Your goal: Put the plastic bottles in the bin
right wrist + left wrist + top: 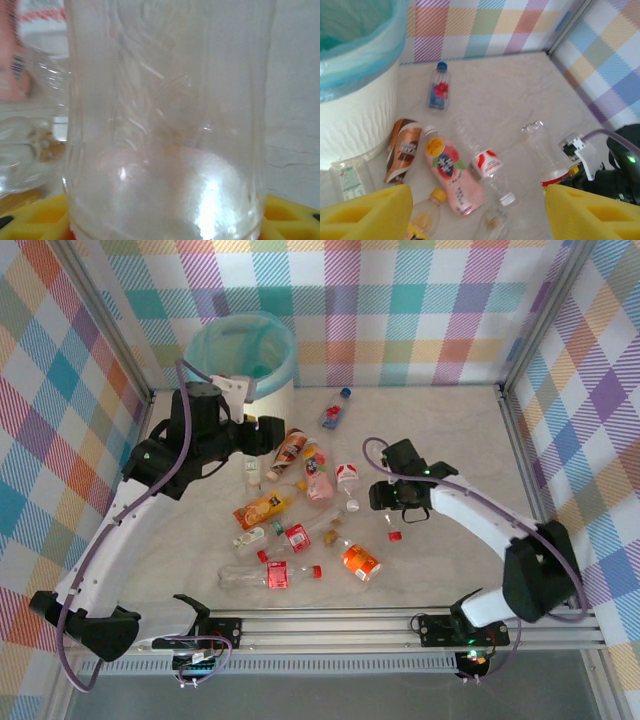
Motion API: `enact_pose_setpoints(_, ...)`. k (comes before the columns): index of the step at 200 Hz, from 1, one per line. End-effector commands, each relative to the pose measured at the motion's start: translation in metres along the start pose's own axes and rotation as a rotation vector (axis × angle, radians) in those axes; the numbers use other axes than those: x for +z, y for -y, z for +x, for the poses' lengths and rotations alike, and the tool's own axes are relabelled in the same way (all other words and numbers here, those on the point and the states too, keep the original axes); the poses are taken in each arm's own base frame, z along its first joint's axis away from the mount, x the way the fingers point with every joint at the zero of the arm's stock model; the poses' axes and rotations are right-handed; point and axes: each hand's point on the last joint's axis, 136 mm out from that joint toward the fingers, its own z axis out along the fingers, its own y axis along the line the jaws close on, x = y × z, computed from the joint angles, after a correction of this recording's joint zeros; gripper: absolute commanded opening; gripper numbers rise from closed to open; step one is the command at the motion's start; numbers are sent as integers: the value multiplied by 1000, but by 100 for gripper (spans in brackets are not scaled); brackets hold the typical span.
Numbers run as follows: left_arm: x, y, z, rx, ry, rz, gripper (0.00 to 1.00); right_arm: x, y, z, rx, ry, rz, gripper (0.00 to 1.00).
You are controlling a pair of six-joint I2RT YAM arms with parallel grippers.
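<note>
Several plastic bottles lie scattered mid-table: a blue-capped one point(334, 410) point(439, 90), a brown one point(290, 448) point(402, 150), a pink one point(318, 475) point(452, 172), a clear one with a red-and-white label point(487, 165) and an orange one point(262, 508). The white bin point(240, 350) point(355, 100) with its teal liner stands at the back left. My left gripper point(272, 435) point(480, 215) hovers open beside the bin, above the bottles, with nothing between its yellow fingers. My right gripper point(378, 495) point(165, 222) grips a clear bottle point(165, 115) point(540, 145) by its red-labelled end.
More bottles lie nearer the front: an orange-labelled one point(357, 560) and a clear red-labelled one point(270, 578). The held bottle's red cap point(395, 535) shows by the right arm. Plaid walls with metal posts close the table on three sides. Bare table lies to the right.
</note>
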Motion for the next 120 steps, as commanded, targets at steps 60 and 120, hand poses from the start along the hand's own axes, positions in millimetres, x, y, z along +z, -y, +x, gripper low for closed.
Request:
enact_pose_setpoints(60, 9, 75, -56, -114, 107, 401, 75, -147, -47, -66, -288, 465, -253, 59)
enact_pose_setpoints(120, 10, 139, -59, -32, 64, 626, 83, -212, -95, -77, -436, 658, -522, 59)
